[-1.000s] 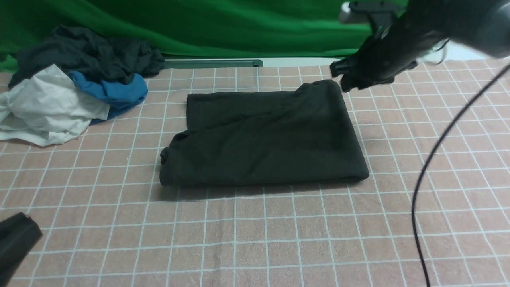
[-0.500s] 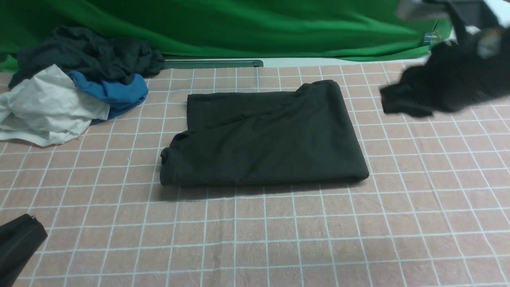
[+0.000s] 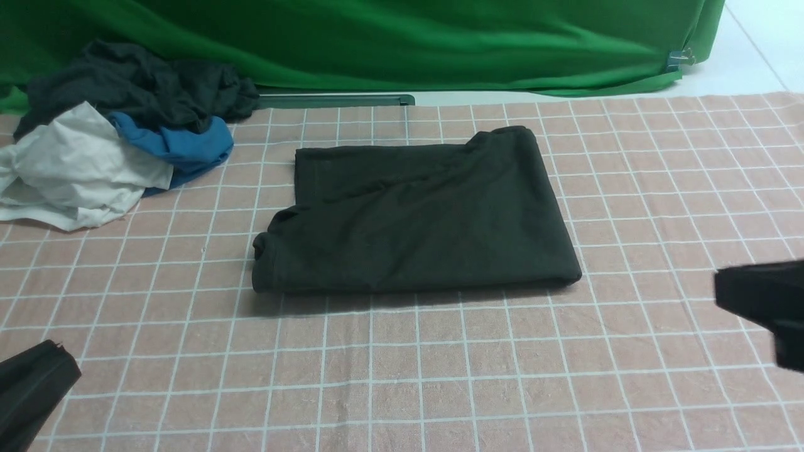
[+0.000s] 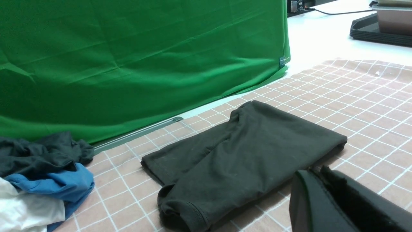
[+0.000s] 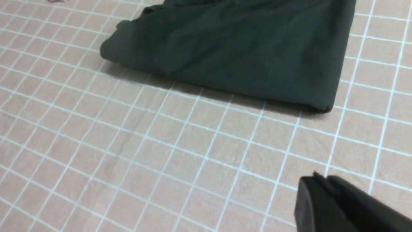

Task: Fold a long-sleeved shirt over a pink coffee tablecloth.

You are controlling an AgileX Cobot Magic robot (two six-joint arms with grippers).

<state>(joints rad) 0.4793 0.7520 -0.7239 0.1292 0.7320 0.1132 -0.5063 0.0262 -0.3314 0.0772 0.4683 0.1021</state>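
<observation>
The black long-sleeved shirt (image 3: 414,213) lies folded into a thick rectangle in the middle of the pink gridded tablecloth (image 3: 440,376); a cuff or hem pokes out at its near left corner. Its lettering and neck label are hidden. The shirt also lies in the middle of the left wrist view (image 4: 238,154) and at the top of the right wrist view (image 5: 238,48). My left gripper (image 3: 53,351) sits low at the near left, shut and empty, well short of the shirt. My right gripper (image 3: 722,292) is at the right edge, shut and empty, off the shirt's right side.
A heap of dark grey, blue and white garments (image 3: 113,132) sits at the far left of the cloth. The green backdrop cloth (image 3: 377,44) hangs along the back, with a grey bar (image 3: 333,100) at its foot. Black trays (image 4: 379,30) stand on the white table beyond.
My right arm has swung away from the shirt's far right corner, out to the right and down toward the near right edge. The left gripper has hardly moved. The shirt lies unchanged.
</observation>
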